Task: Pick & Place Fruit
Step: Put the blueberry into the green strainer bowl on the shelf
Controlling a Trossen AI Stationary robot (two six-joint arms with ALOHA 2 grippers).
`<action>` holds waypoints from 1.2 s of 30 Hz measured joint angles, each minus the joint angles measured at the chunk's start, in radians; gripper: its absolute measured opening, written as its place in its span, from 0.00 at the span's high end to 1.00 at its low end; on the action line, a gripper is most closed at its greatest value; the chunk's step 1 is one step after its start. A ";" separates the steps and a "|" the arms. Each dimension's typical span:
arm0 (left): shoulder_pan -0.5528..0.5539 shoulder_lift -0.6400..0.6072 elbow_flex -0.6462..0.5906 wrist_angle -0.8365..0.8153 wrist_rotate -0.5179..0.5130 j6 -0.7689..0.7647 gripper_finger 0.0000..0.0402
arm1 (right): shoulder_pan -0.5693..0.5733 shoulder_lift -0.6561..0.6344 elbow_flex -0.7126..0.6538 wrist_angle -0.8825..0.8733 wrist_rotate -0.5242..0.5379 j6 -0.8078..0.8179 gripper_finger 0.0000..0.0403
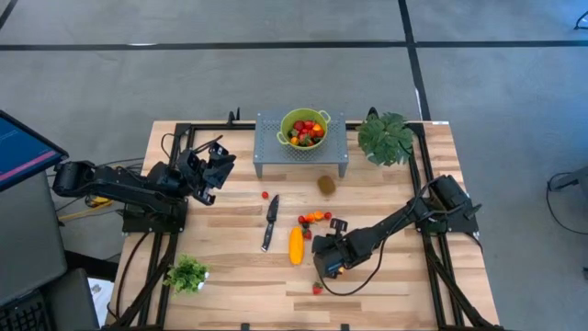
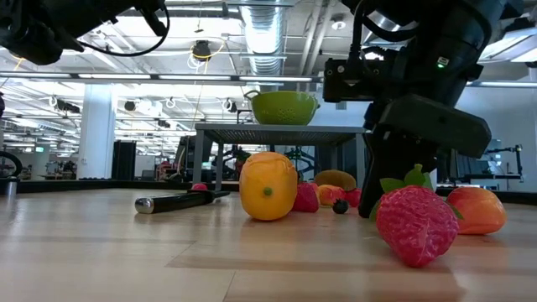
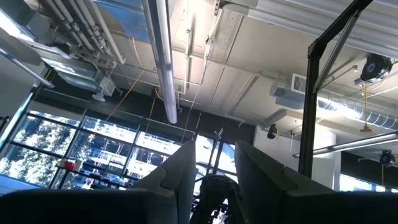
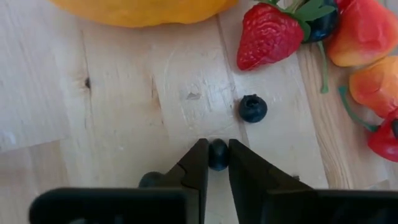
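Fruit lies mid-table; the right claw (image 4: 216, 163) pinches a small dark berry (image 4: 217, 154) beside the long yellow fruit (image 1: 295, 245). The left claw (image 1: 218, 164), raised near the left edge, stands slightly parted, empty.

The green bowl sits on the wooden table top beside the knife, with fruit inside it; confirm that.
Not quite. The green bowl does hold fruit, but it stands on the grey perforated stand at the back of the table, not on the wood beside the knife. The high view shows it.
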 joint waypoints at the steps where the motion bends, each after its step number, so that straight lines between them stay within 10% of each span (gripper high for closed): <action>1: 0.000 0.000 0.000 0.000 0.000 0.000 0.74 | 0.000 0.000 0.000 0.001 0.000 -0.001 0.89; 21: 0.000 0.000 0.000 0.000 0.004 0.000 0.74 | -0.037 -0.303 0.103 0.075 0.041 -0.430 0.90; 36: 0.000 0.000 0.000 0.000 0.003 0.000 0.74 | -0.480 -0.489 0.103 0.422 0.027 -0.867 0.90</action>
